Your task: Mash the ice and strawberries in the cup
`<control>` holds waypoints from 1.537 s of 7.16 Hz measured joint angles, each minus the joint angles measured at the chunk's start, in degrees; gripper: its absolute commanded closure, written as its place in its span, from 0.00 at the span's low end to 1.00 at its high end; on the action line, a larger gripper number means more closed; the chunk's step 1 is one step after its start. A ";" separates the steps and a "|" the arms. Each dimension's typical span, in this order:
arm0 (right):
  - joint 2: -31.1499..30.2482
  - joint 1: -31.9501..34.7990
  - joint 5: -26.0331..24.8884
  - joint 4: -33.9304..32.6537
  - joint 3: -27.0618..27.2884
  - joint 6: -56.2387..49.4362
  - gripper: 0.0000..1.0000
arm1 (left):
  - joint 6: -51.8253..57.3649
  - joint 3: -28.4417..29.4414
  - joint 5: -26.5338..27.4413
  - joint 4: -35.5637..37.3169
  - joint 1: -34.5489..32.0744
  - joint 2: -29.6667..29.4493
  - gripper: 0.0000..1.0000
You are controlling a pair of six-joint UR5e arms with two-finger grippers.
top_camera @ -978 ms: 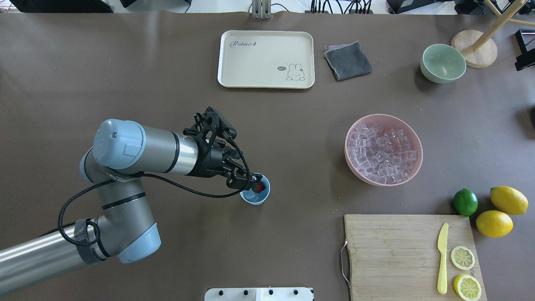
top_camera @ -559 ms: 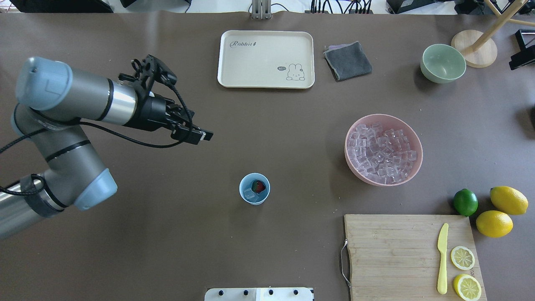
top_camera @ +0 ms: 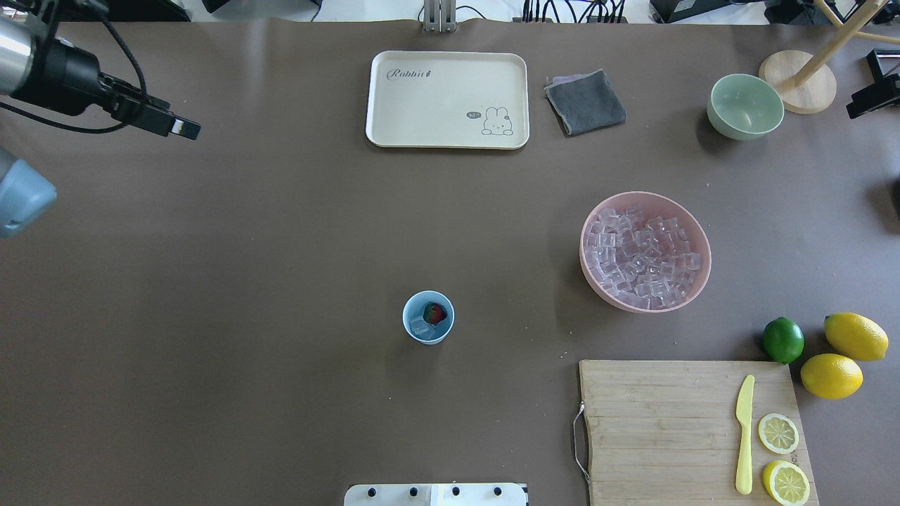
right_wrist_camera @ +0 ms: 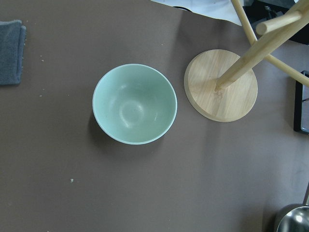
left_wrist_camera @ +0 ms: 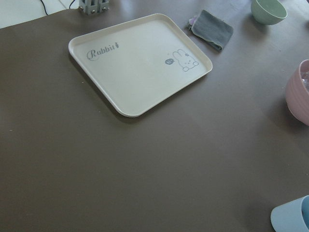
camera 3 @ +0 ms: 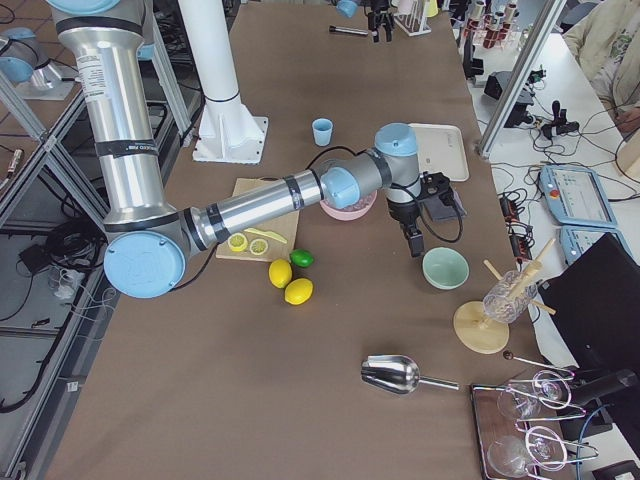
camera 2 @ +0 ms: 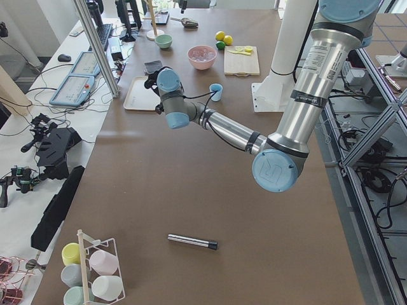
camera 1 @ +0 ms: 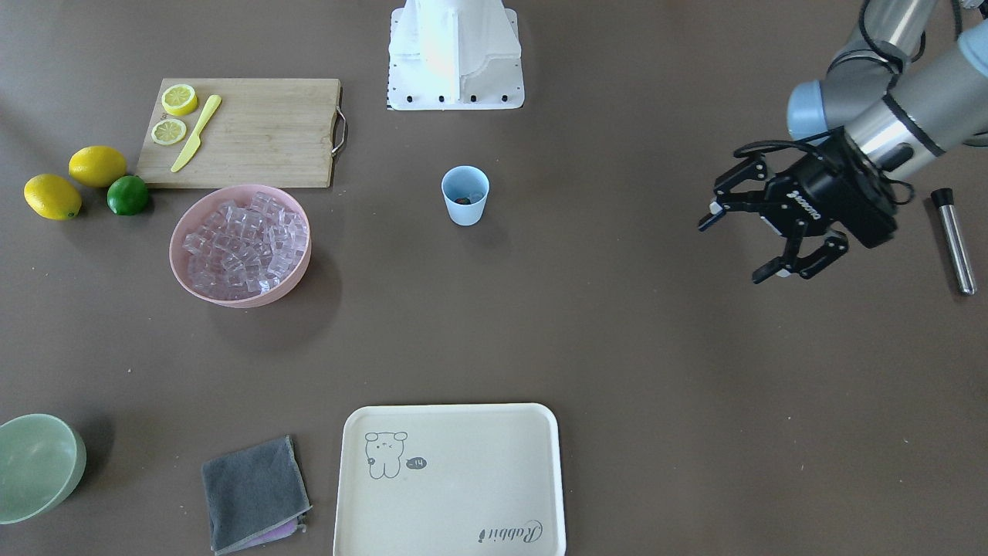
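Bench (top_camera: 281, 246): cup (camera 1: 465, 210) stands mid-bench, upright, ungripped, within either arm's reach.
Left hand (camera 1: 733, 249): raised, well apart from cup, out toward bench's left end where metal rod (camera 1: 954, 243) lies flat. Fingers spread wide, empty. Rod likely masher, so probably next pick.
Right hand (camera 3: 413, 240): hangs beside green bowl (right_wrist_camera: 104, 121); fully open.
In cup: ice (top_camera: 420, 326) beside strawberry (top_camera: 437, 313), both whole. Mashing not begun.

The cream tray (top_camera: 447, 98) near the far edge of the worktop (top_camera: 281, 246) carries the script word "Rabbit" in one corner, and its small speech bubble is too tiny to read.
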 measured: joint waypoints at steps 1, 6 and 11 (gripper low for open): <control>-0.35 0.03 0.43 0.01 0.61 0.13 0.00 | 5.03 2.96 -2.58 1.22 -4.22 0.87 0.03; -0.53 -0.13 0.60 0.01 2.01 0.43 0.00 | 12.60 11.83 -4.66 13.85 -16.24 5.92 0.03; -0.10 -1.51 -0.40 0.72 3.81 0.05 0.00 | 20.47 19.39 -0.36 28.16 -20.13 6.91 0.02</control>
